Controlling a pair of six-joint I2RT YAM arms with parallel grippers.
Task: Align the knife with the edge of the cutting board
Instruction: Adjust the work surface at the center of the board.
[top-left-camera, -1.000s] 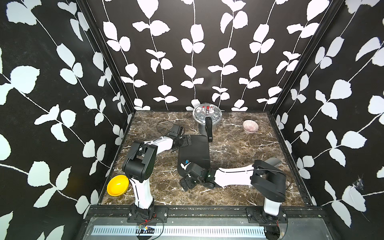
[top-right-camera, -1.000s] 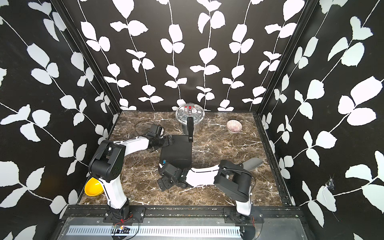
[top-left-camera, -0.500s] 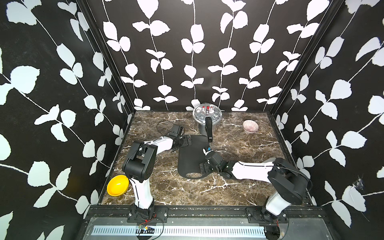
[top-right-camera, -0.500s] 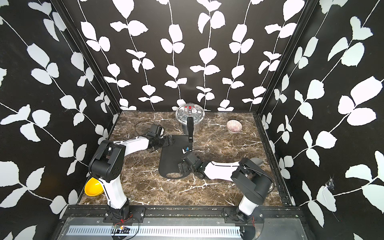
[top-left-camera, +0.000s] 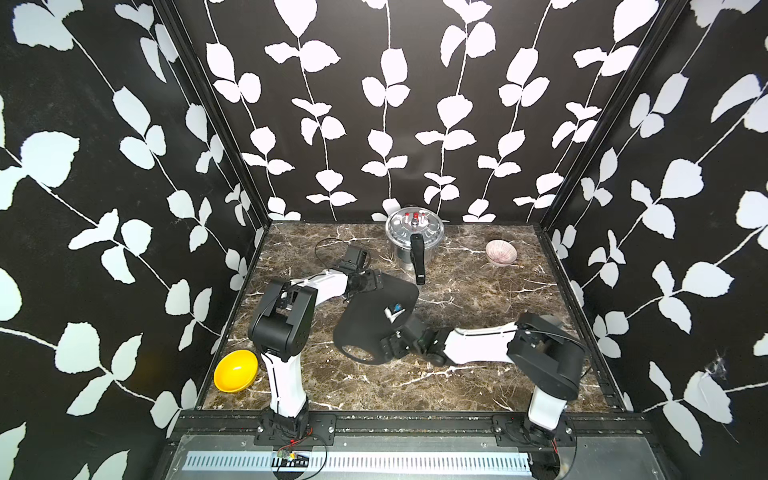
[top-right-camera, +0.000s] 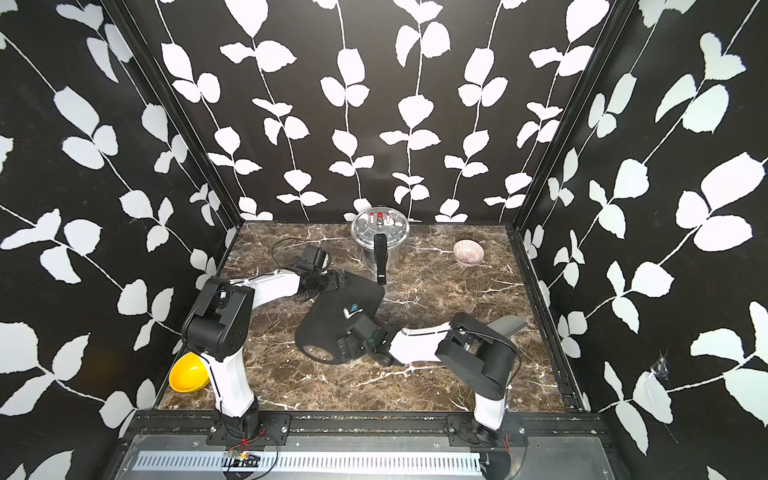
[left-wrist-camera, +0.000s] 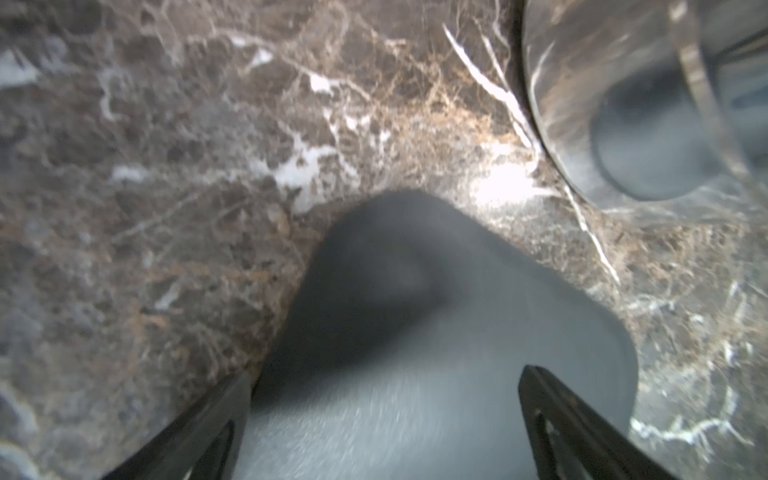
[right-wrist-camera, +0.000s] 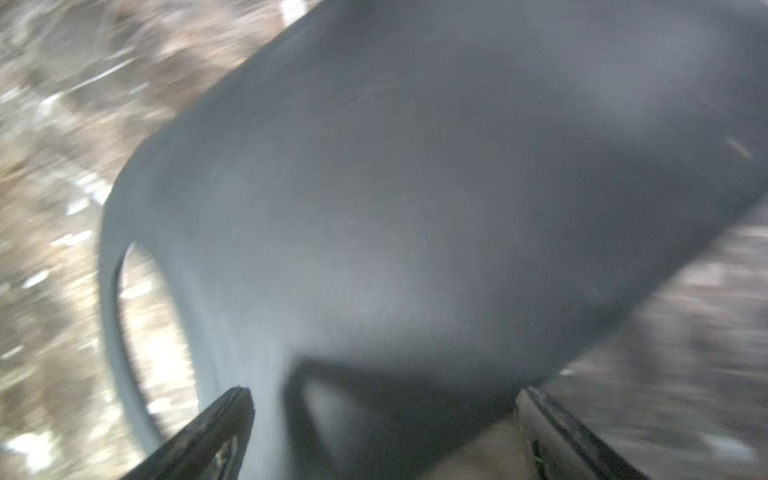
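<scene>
**Board under both arms, knife not yet fetched**

We judge the step in hand to be settling the cutting board (top-left-camera: 374, 316), not moving the knife; the board lies flat and skewed in the middle of the desk (top-left-camera: 478, 291), its oval hole toward the front. The left jaws stand spread over its far corner, which shows between them in the left wrist view; the right jaws stand spread too, low over the hole end, pinching nothing. We take the grey slab half hidden behind the right arm (top-right-camera: 419, 343) to be the knife (top-right-camera: 510, 322); it lies well apart from the board, handle unseen. Next, we think, the right jaws must reach it, find the handle and lay the blade parallel to a long edge. Containers: the steel pot (top-left-camera: 414, 232) at the back is lidded, contents hidden; the pink bowl (top-left-camera: 501, 252) and yellow bowl (top-left-camera: 235, 371) look empty.
</scene>
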